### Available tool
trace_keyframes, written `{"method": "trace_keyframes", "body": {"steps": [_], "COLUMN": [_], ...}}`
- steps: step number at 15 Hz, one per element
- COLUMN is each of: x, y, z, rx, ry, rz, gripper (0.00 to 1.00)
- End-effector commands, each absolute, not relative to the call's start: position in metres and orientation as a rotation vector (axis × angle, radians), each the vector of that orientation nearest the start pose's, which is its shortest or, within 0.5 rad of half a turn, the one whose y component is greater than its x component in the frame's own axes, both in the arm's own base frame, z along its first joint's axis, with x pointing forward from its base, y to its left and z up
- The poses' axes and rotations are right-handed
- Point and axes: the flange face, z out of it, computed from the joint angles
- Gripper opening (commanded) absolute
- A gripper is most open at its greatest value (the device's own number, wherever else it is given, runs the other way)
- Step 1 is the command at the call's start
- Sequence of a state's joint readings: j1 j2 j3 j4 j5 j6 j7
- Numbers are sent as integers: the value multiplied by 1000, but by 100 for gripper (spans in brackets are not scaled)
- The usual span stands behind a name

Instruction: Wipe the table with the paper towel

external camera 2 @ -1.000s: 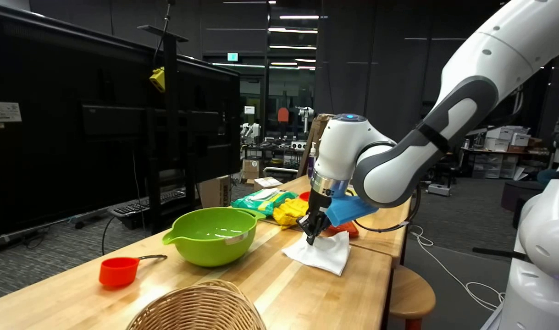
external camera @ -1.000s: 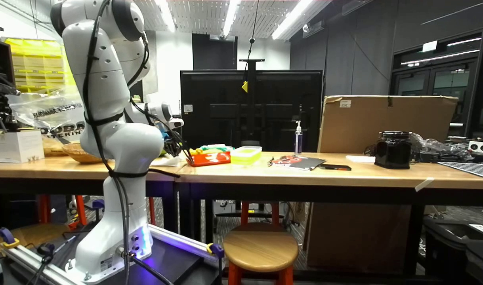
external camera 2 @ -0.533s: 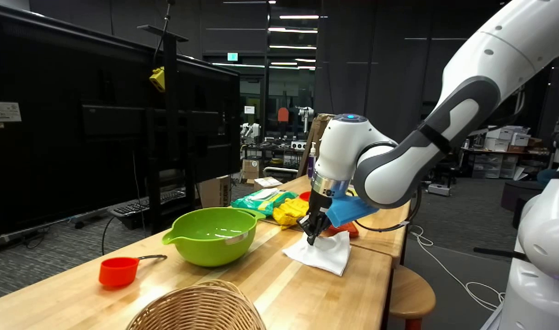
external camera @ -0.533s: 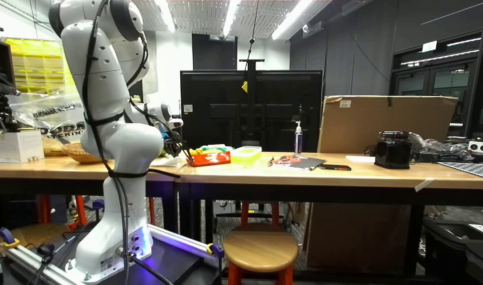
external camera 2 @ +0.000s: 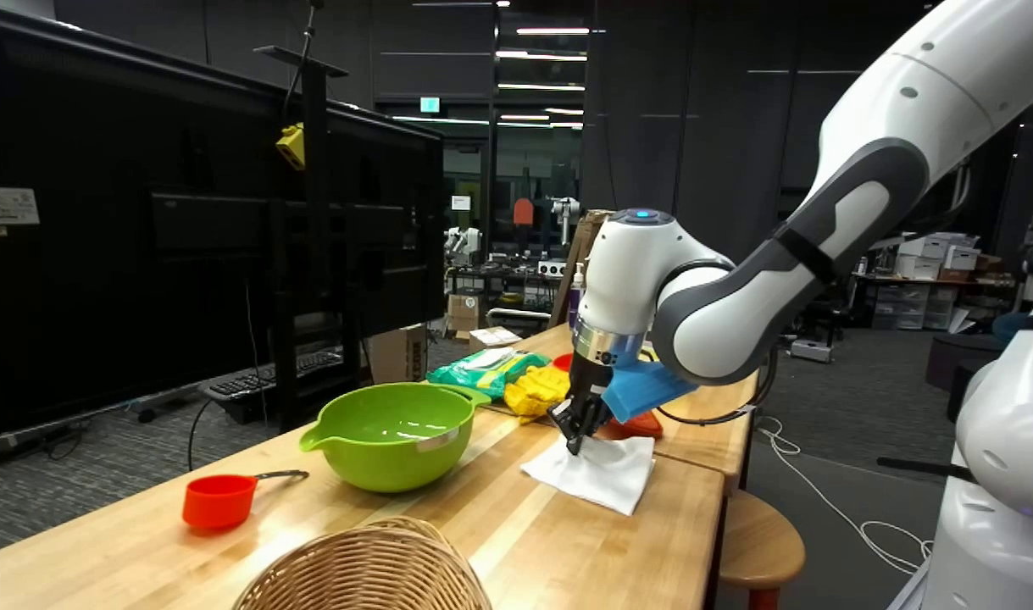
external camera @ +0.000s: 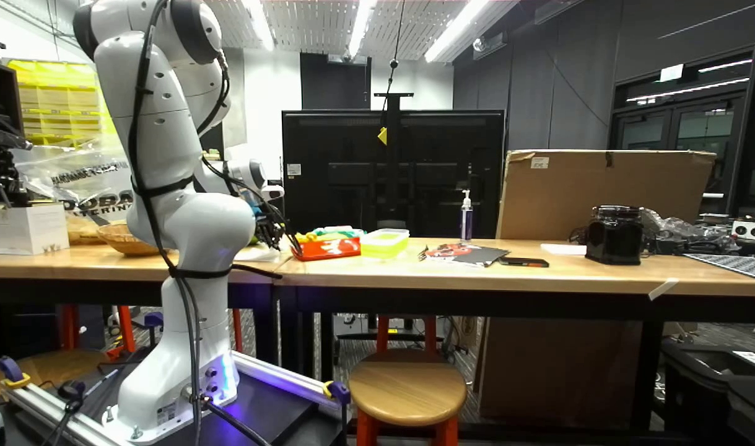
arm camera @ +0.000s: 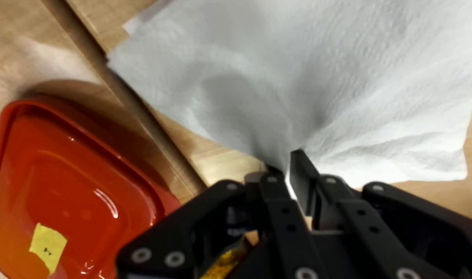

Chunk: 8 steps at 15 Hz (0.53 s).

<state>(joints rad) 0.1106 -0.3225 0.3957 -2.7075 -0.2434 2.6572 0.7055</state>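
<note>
The bolted-down robot arm (external camera: 191, 226), long workbench (external camera: 439, 275) and yellow bins (external camera: 60, 102) mark this as a robotics lab.

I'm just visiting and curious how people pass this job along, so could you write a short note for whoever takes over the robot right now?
Hand: starting to open, the paper towel still between the fingers near one edge.
Where things are: paper towel mostly spread on the table, creased by the hand; red container close by, green bowl farther off.
Done: paper towel gripped and on the table.
Left: probably more wiping; how much is already wiped can't be told here.
</note>
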Motion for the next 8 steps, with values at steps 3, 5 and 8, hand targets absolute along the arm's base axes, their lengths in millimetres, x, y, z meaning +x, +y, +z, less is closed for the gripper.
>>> {"method": "trace_keyframes", "body": {"steps": [3,5,8], "x": [353,351,345], "y": [206,211,221], "z": [341,346,355], "rx": [-3248,-3265,-3315], "ry": [-30,-50,-99], "rz": [-512,-528,-571], "gripper": [62,76,96]}}
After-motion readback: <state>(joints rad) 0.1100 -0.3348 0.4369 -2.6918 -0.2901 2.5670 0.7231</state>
